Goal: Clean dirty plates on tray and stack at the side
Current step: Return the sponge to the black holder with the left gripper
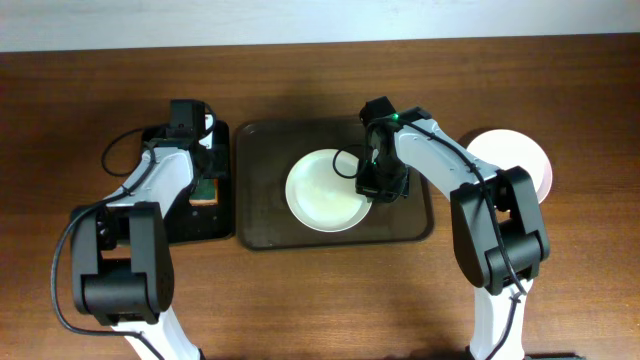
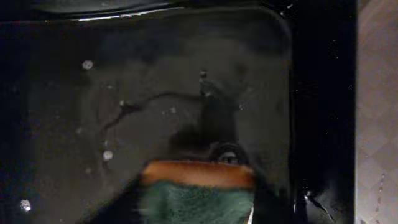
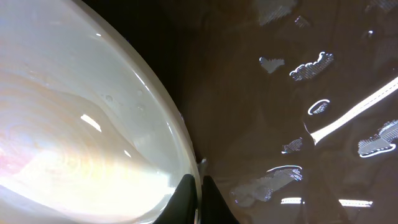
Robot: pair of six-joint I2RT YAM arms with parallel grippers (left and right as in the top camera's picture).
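Overhead: plate lies at the middle of the tray, mid-bench. Right tool is pressed together at its right rim. Left tool hangs over sponge; spread or not, I cannot tell. Plate is likely stiff, glossy, slippery, breakable; I'd grip the rim.

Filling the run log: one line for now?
right gripper shut on plate rim | left gripper over sponge, grip unclear | second plate aside

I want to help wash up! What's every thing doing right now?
Tray plate: on the brown tray, faint pinkish smear.
Side plate: on the table, right of tray.
Sponge: in the black tray.
Right hand: shut on tray plate's rim.
Left hand: above sponge, grip unclear.
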